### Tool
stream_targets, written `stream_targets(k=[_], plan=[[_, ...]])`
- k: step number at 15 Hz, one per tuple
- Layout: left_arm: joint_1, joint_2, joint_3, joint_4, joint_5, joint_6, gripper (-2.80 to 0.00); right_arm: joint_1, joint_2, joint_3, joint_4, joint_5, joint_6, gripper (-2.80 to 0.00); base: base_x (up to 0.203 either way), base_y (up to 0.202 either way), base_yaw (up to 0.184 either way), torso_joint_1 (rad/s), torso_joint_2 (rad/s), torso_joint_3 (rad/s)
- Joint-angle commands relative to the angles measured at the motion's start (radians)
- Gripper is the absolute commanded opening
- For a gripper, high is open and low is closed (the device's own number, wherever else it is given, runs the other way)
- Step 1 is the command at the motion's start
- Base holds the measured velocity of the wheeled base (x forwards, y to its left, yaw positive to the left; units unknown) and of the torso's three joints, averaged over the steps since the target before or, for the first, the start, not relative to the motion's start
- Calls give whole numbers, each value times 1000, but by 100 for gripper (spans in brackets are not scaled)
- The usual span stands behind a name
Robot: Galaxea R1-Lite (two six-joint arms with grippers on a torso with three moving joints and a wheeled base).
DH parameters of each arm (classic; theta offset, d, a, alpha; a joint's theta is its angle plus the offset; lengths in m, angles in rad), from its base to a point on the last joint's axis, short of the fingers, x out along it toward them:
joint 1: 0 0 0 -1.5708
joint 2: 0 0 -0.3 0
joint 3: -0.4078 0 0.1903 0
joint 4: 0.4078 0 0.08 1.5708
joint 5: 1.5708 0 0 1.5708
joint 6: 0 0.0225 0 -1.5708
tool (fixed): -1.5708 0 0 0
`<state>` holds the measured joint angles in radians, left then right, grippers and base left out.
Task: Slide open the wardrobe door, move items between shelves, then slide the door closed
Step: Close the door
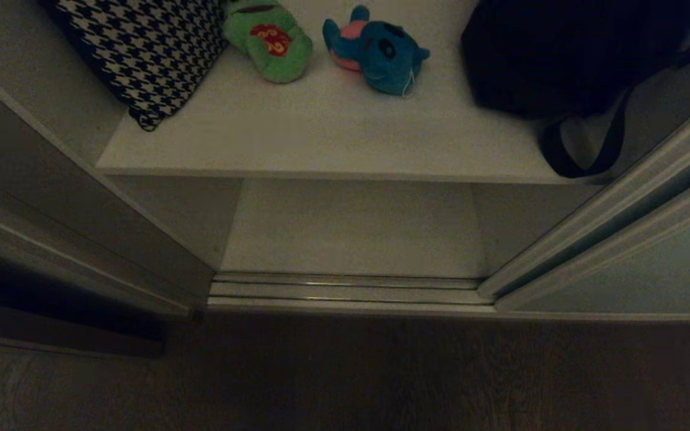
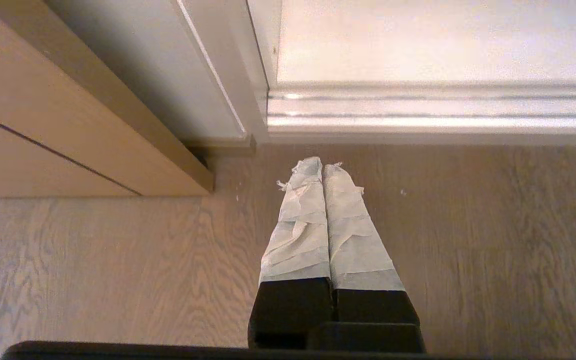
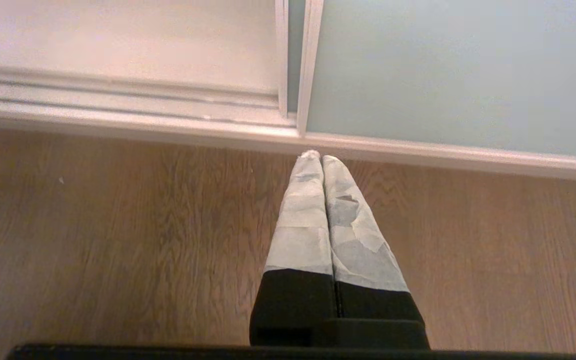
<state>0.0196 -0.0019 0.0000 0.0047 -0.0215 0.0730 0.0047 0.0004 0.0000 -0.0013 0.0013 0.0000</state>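
Note:
The wardrobe stands open before me. A green frog plush (image 1: 268, 41) and a teal-blue plush (image 1: 375, 51) lie side by side at the back of an off-white shelf (image 1: 321, 143). A lower shelf (image 1: 351, 230) shows beneath it. The pale grey-green sliding door (image 1: 650, 269) is pushed to the right; it also fills the far side of the right wrist view (image 3: 458, 70). My left gripper (image 2: 322, 165) hangs shut above the wood floor near the door track. My right gripper (image 3: 318, 157) is shut too, just short of the door's bottom frame. Neither holds anything, and neither arm shows in the head view.
A black-and-white houndstooth cushion stands on the shelf's left. A black strapped bag (image 1: 566, 54) fills its right, one strap hanging over the edge. The metal floor track (image 1: 345, 290) runs across the opening. A brown wooden door frame (image 2: 68, 125) stands at the left.

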Motion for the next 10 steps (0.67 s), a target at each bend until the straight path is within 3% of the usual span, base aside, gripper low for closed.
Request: stream_targets(k=[1, 10], plan=[[0, 5, 0, 0, -1, 1, -280, 1, -3, 0, 0, 0, 0, -280, 0, 0, 0, 2, 2, 206], [0, 5, 0, 1, 2, -1, -280, 1, -3, 0, 0, 0, 0, -280, 0, 0, 0, 2, 2, 201]])
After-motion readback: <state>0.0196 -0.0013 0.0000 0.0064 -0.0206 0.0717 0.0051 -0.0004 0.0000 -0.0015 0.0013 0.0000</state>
